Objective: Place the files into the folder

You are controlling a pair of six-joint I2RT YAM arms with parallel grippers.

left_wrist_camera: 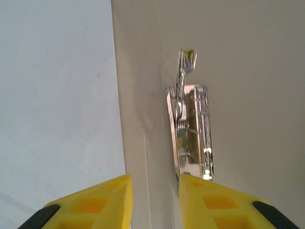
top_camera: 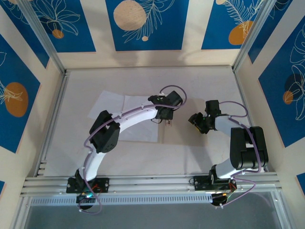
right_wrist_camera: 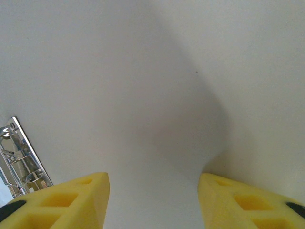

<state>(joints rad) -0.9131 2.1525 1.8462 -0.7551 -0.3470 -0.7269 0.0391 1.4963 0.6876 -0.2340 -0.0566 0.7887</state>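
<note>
White paper sheets point(left_wrist_camera: 57, 95) lie just left of the open folder's point(left_wrist_camera: 252, 95) fold, near its metal clip point(left_wrist_camera: 193, 129); I can't tell if they sit inside. My left claw point(left_wrist_camera: 152, 183) hangs narrow and empty over the fold, my right claw point(right_wrist_camera: 153, 179) half-wide, empty. Getting the sheets under the clip is left, I judge

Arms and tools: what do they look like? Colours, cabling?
Left arm and right arm: white links, black joint housings, black bases. A lilac cable loops along each. Left tool and right tool carry blocky yellow fingers with recessed pockets, black further back.
</note>
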